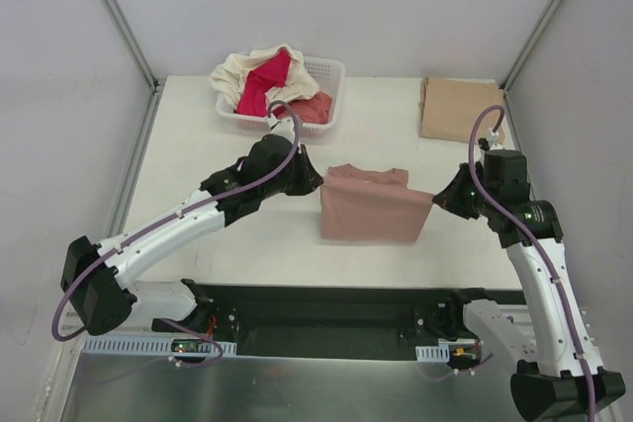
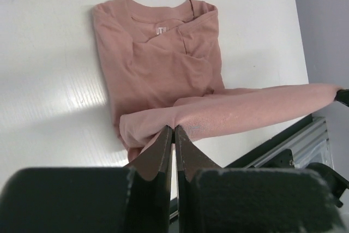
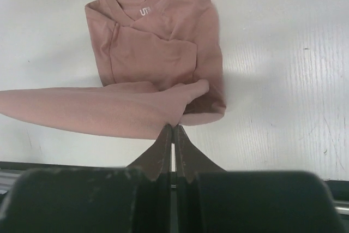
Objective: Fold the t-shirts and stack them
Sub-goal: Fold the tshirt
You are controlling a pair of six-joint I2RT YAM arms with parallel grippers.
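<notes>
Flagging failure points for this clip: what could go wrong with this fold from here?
The left end effector and right end effector pinch only the hem edge of the pink t-shirt; either could slip. Uneven travel could land the fold crooked over the tucked sleeves.

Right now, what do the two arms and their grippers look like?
The left arm and right arm have white links with black joints. A purple cable loops along each. The left gripper and right gripper have dark, wedge-shaped fingers tapering to thin tips.
</notes>
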